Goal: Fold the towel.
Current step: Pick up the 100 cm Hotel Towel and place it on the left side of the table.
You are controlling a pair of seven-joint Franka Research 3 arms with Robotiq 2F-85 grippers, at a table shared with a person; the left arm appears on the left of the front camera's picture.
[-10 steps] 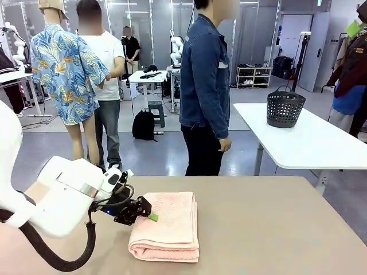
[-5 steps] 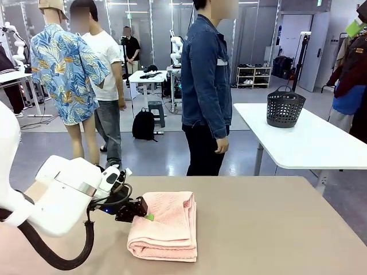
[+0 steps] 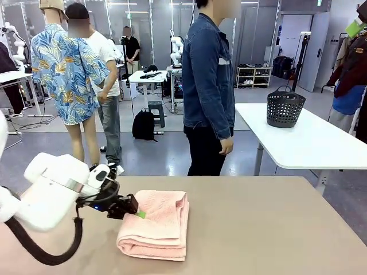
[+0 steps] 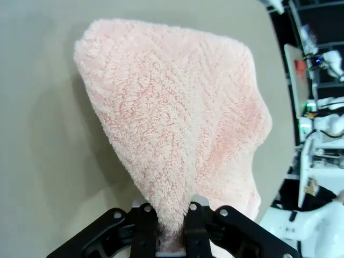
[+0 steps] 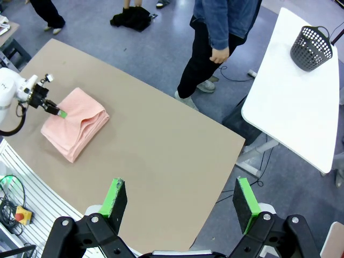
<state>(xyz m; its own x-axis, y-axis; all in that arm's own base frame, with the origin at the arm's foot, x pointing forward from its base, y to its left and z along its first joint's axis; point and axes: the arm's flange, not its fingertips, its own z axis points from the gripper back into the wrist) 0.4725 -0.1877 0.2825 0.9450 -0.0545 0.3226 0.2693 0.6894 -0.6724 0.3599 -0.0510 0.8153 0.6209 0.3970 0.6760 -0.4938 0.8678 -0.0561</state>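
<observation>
The pale pink towel (image 3: 156, 224) lies folded in a thick bundle on the tan table (image 3: 269, 229), left of centre. My left gripper (image 3: 136, 213) is shut on the towel's left edge, its green pad showing against the cloth. In the left wrist view the towel (image 4: 172, 118) spreads away from the left gripper (image 4: 172, 217), with a tuft pinched between the black fingers (image 4: 146, 226). My right gripper (image 5: 180, 207) hangs high over the table, open, green pads wide apart with nothing between them. From there the towel (image 5: 75, 123) and the left gripper (image 5: 55, 110) show far below at left.
A person in a denim jacket (image 3: 206, 86) stands at the table's far edge, hands down. A dark basket (image 3: 285, 107) sits on a white table (image 3: 309, 143) behind at right. The tan table's right half is bare.
My left arm has pulled back to the left, dragging the folded towel leftward across the table with it. The gripper stays shut on the towel's edge.
</observation>
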